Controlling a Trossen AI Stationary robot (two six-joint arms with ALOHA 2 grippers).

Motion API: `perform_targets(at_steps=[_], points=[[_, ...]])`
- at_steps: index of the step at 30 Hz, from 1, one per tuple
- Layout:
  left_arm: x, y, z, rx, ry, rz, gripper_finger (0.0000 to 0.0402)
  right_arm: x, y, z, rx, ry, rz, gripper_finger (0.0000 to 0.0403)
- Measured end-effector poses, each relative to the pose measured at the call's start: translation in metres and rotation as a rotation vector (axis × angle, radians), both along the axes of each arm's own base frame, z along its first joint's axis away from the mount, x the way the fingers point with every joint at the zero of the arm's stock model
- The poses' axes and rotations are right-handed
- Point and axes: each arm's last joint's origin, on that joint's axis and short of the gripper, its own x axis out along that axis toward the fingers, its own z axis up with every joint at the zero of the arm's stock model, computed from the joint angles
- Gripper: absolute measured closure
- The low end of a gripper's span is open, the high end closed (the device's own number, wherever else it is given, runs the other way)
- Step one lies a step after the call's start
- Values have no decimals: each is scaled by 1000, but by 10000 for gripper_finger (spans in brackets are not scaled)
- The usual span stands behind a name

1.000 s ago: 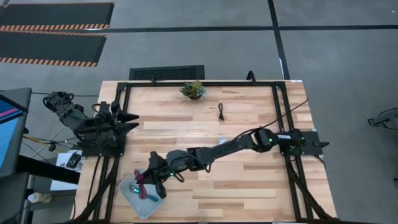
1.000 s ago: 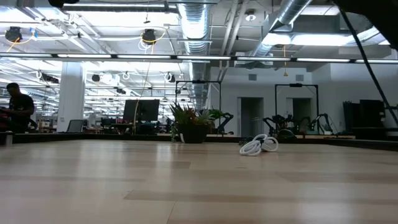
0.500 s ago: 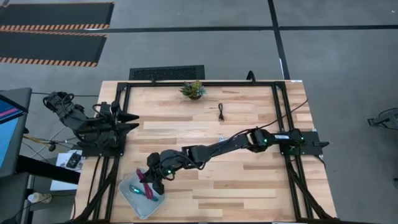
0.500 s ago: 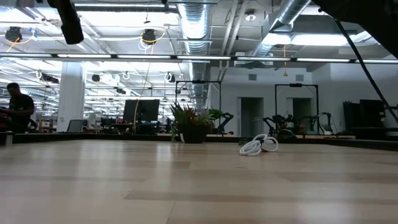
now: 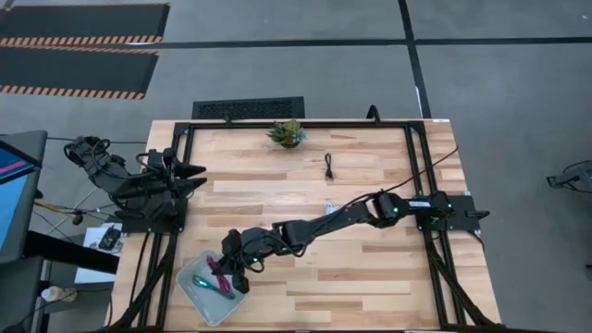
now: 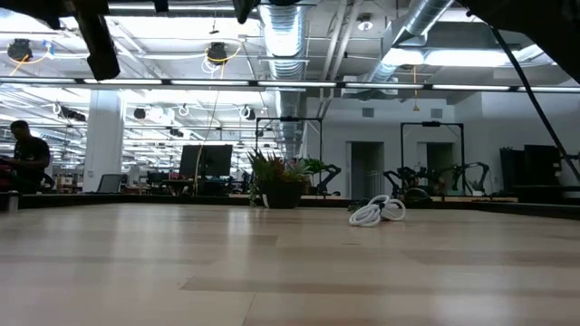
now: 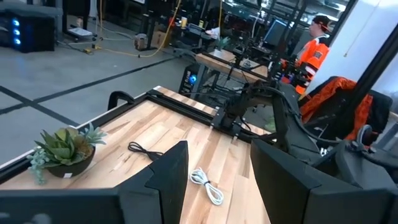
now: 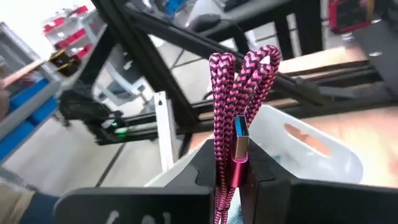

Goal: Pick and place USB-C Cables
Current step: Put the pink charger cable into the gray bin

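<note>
Most of the counter [image 5: 370,277] is left bare, so plenty of passing room is found along the near edge and the right half. The middle is crossed by the right arm [image 5: 324,220], stretched from its base to the tray [image 5: 190,294] at the near left corner. Only a plant [image 5: 288,133], a black cable [image 5: 329,166] and a white cable [image 6: 376,212] are parked toward the far side.

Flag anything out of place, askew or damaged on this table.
Nothing stands out. The right claw holds the dark red cable over the tray, where a teal cable lies. The white cable and black cable lie intact on the table.
</note>
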Motion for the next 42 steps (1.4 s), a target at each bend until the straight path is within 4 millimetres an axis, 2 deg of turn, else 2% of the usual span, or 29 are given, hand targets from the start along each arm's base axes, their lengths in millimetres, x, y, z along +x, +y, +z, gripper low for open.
perform_targets(at_steps=[8,12,14,23,30,42], points=[[0,0,0,1,-1,5,239,3,1,-17,8,-27,-19,369],[0,0,0,0,-1,5,239,7,3,-42,49,5,-1,369],[0,0,0,0,0,5,239,7,3,-47,56,30,4,369],[0,0,-1,-2,4,5,239,8,-4,-45,75,56,-8,369],[0,0,-1,-2,4,6,239,7,-4,-50,68,105,-11,328],[0,0,-1,-3,4,5,239,7,-4,-50,25,92,0,311]])
